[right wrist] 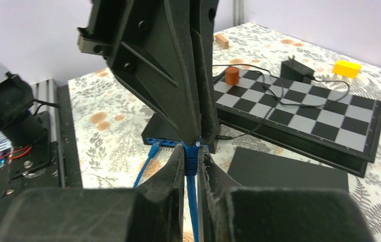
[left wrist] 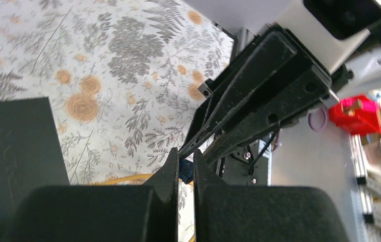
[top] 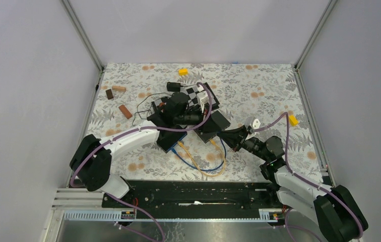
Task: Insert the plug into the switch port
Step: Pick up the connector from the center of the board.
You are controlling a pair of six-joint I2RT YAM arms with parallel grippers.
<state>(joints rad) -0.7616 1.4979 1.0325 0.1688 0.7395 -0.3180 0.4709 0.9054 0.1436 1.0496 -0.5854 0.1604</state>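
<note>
The blue plug (right wrist: 191, 162) hangs high above the table, clear of the black switch (right wrist: 161, 132), whose blue port row faces it. My right gripper (right wrist: 191, 151) is shut on the plug's ribbed boot, and its blue cable (right wrist: 193, 206) trails down between the fingers. My left gripper (left wrist: 184, 157) comes from the opposite side and is shut on the same plug (left wrist: 186, 172) at its front end, tip to tip with the right fingers (left wrist: 259, 96). In the top view the two grippers meet at mid-table, left gripper (top: 209, 128) against right gripper (top: 219, 133), beside the switch (top: 172, 141).
The other end of the blue cable (right wrist: 150, 151) sits in a port on the switch's left. Yellow and blue cables (top: 203, 164) loop on the floral mat. A chessboard (right wrist: 299, 106) carries a brown cylinder (right wrist: 232, 75), and a black adapter (right wrist: 297, 70) stands behind the board. A flat black box (right wrist: 289, 171) lies near.
</note>
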